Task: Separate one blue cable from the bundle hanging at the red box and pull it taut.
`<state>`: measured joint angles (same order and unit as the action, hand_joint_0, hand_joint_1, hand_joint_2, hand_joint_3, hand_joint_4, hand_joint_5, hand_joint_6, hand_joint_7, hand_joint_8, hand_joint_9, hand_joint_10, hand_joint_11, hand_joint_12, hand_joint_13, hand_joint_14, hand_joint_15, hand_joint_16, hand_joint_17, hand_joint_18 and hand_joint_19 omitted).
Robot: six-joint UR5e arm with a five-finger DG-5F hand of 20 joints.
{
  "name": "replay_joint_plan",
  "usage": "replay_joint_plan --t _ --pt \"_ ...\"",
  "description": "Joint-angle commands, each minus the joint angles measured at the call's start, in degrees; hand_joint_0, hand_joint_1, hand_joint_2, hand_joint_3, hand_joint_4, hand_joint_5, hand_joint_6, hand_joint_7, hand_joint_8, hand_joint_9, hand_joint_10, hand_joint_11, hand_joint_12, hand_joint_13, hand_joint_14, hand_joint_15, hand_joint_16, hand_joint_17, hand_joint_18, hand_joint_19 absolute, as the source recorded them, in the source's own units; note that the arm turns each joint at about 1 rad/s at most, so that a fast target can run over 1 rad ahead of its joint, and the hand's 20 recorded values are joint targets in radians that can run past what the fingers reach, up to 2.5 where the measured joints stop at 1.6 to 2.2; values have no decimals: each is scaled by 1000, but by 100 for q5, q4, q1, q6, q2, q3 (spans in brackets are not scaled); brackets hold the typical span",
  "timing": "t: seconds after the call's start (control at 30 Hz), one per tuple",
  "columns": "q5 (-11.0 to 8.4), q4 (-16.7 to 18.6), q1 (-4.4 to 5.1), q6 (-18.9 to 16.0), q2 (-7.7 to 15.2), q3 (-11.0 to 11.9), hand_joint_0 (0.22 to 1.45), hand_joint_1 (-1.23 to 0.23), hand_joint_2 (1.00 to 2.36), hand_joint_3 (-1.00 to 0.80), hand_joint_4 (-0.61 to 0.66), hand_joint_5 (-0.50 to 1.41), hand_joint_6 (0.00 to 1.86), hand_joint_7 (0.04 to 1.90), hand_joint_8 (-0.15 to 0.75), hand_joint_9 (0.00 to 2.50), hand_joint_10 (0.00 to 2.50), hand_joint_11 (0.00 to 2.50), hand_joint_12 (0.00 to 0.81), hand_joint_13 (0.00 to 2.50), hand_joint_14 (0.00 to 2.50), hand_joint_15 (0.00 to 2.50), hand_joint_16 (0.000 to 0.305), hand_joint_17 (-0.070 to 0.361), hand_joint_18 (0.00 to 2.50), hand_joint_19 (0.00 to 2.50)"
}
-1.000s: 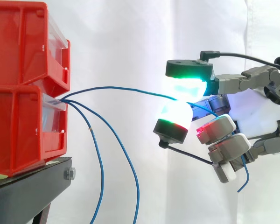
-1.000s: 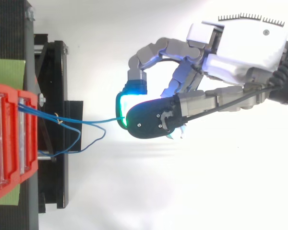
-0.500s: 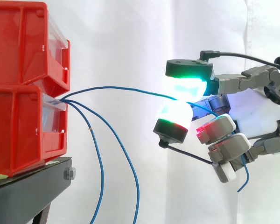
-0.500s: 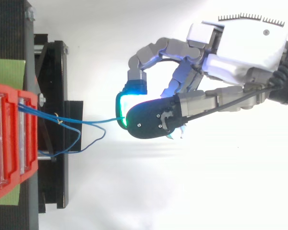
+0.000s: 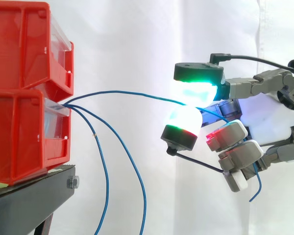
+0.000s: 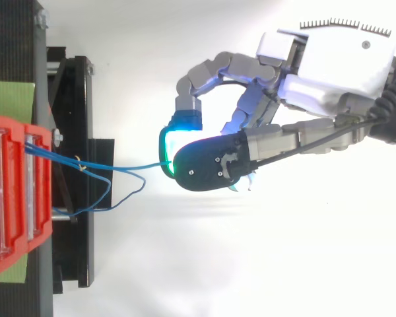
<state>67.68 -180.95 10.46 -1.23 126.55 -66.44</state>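
1. I see the hand point(image 6: 336, 66) at the right of both views. It reaches toward the centre of the frame, well apart from the boxes on the left.
2. Two fingers point(image 5: 198, 72) are closed narrow on the blue cable point(image 5: 122, 91). A green-glowing pad sits above it and a white-and-green pad below, and they meet just right of the side view's centre. The other fingers are curled lower right, one of them glowing red.
3. The blue cable leaves the front opening of the lower red box point(image 5: 19, 137) at the left of the frame. It rises a little and runs right to the pinch in a shallow arc, not a straight line.
4. Past the pinch, its tail passes behind the curled fingers and hangs at the lower right, with the free end pointing down and to the left.
5. Two loose cables point(image 5: 106, 172) come out of the same opening and droop toward the bottom edge, clear of the hand.
6. The upper red box point(image 5: 19, 44) is stacked on the lower one, at the top left.
7. Both boxes stand on the black stand point(image 5: 29, 200) at the bottom left, before the white curtain point(image 5: 127, 39).
8. From above, the blue cable point(image 6: 129, 168) runs level from the boxes to the glowing pads at mid-frame.
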Motion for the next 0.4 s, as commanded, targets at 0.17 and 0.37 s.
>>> replay_joint_plan --t 0.17,0.37 --pt "0 -2 0 0 1 0 699 -710 1030 -28 -225 -191 939 1248 289 1284 23 1131 307 1272 25 1198 43 96 851 774" --pt "0 -2 0 0 1 0 699 -711 1030 -27 -227 -191 939 1251 292 1280 23 1137 304 1268 26 1195 42 95 850 776"
